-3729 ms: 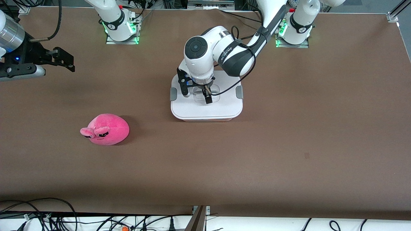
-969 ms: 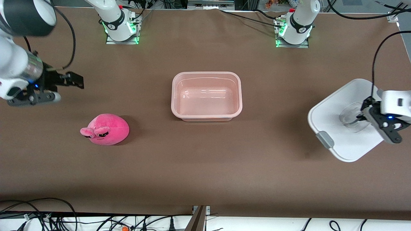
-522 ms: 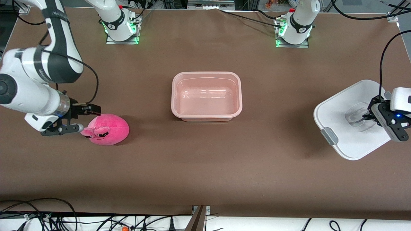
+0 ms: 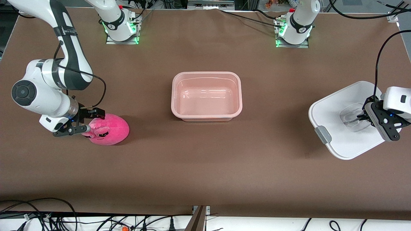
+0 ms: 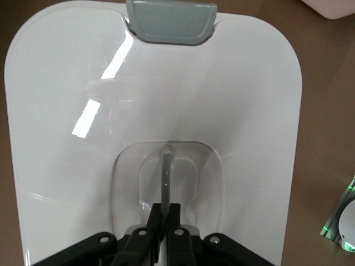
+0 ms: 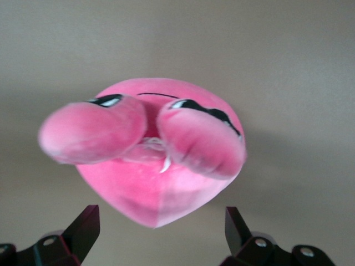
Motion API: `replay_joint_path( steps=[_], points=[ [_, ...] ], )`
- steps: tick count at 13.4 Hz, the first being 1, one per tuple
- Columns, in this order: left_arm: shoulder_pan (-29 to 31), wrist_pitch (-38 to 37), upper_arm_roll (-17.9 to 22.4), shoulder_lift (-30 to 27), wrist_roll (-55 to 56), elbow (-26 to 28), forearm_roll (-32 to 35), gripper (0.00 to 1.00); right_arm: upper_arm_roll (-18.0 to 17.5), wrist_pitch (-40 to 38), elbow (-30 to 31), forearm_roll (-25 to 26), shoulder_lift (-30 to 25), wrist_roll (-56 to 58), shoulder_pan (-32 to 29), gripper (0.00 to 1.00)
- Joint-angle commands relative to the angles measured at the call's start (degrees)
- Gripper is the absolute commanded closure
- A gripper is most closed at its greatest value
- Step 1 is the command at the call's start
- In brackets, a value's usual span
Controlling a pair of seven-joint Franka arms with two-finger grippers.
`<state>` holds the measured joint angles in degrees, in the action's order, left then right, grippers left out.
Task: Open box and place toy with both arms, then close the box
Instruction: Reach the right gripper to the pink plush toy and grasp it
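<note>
Box: your pink tub (image 4: pixel 206 96) sits lidless at bench (image 4: pixel 205 166) centre, nothing inside it.
Lid: the white lid (image 4: pixel 340 128) hangs tilted at the bench's 3 o'clock end, off the tub.
Left gripper: your left gripper (image 4: pixel 364 117) is pinched tight on the lid's clear handle (image 5: pixel 166 183).
Toy: the pink plush (image 4: pixel 107 130) lies at 9 o'clock from the tub, ears toward the right arm's end.
Right gripper: your right gripper (image 4: pixel 84 121) has fingers spread, still above and short of the ears (image 6: pixel 138 136).
Key relation: the plush lies dead ahead between the fingertips (image 6: pixel 83 224); judge a short advance, then close across its narrow end.
</note>
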<state>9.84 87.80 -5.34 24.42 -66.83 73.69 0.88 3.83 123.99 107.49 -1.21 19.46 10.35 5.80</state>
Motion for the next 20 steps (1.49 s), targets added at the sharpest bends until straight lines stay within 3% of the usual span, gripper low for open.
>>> replay_joint_path(
  steps=[1, 11, 15, 17, 20],
  points=[
    [0.1, -0.8, -0.2, -0.3, -1.6, -0.4, -0.2, 1.0, -0.1, 3.2, 3.4, -1.3, -2.0, 2.1, -0.4, 0.0],
    [-1.1, -0.3, -0.8, -0.3, -5.9, 0.0, 2.7, 1.0, -0.6, 7.3, 2.2, -3.6, 0.0, 2.1, 0.0, 0.0],
    [-1.2, -0.3, -0.8, -0.2, -6.8, 0.1, 2.7, 1.0, -0.7, 12.1, 2.6, -4.8, 3.1, 2.9, 0.3, 0.01],
    [-1.2, -0.1, -0.8, 0.0, -8.7, 0.1, 2.8, 1.0, -0.7, 12.2, 2.6, -4.8, 3.1, 4.2, 0.3, 0.25],
    [-1.2, 0.8, -0.8, 0.2, -11.7, 0.2, 2.8, 1.0, -0.7, 11.8, 2.6, -4.8, 3.1, 4.9, 0.3, 0.86]
  ],
)
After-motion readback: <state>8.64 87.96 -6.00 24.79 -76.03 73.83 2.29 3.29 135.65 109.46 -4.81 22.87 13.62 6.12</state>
